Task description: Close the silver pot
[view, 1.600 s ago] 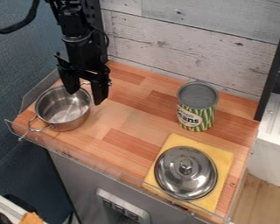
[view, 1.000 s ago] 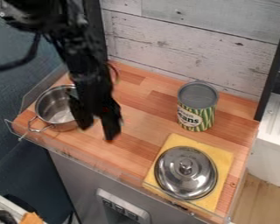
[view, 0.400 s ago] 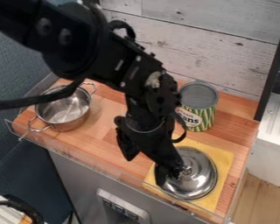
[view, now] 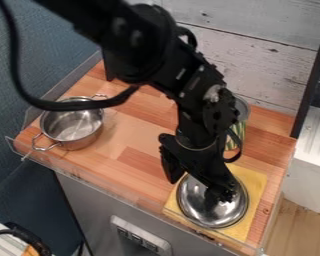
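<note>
Camera view: the pot [view: 79, 144] stood uncovered; its lid [view: 219, 215] lay on the yellow cloth [view: 255, 181]. The claw [view: 192, 189] was spread above; covering remained.

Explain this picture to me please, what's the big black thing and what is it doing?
The big black thing is a robot arm. A fixed camera looks down at it at a slant. On the wooden counter, a silver pot stands uncovered at the left. A shiny lid lies on a yellow cloth at the front right. Behind the arm is a green-and-yellow can, partly hidden. The robot's hand is over the lid. Its fingers are apart, so it seems to hold nothing. Its job is to close the pot, so it may want that lid.
</note>
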{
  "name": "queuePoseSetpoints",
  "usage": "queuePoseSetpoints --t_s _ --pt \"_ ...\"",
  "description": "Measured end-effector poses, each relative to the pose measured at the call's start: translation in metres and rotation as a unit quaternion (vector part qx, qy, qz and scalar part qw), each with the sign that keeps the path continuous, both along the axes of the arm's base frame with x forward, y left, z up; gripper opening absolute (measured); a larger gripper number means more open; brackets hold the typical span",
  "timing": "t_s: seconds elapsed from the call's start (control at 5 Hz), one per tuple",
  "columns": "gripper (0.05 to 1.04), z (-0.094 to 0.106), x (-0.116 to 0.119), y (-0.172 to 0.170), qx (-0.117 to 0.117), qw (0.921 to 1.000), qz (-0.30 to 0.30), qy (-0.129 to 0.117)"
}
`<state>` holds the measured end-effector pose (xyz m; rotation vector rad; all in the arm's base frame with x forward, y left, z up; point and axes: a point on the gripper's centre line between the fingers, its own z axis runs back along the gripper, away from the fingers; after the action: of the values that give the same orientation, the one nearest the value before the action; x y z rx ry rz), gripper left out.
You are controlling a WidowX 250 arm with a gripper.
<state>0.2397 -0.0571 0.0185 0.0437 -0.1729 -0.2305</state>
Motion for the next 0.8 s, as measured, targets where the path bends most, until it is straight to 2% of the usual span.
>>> queuePoseSetpoints --t_s 0.2,0.6,0.8 --pt "1.001 -0.012 0.009 0.001 -0.009 0.9998 0.014 0.012" --pt "0.969 -0.025 0.026 -0.013 -0.019 0.9998 0.003 0.002" --pt "0.745 -0.024 0.039 -0.017 -0.023 0.9997 -0.001 -0.003"
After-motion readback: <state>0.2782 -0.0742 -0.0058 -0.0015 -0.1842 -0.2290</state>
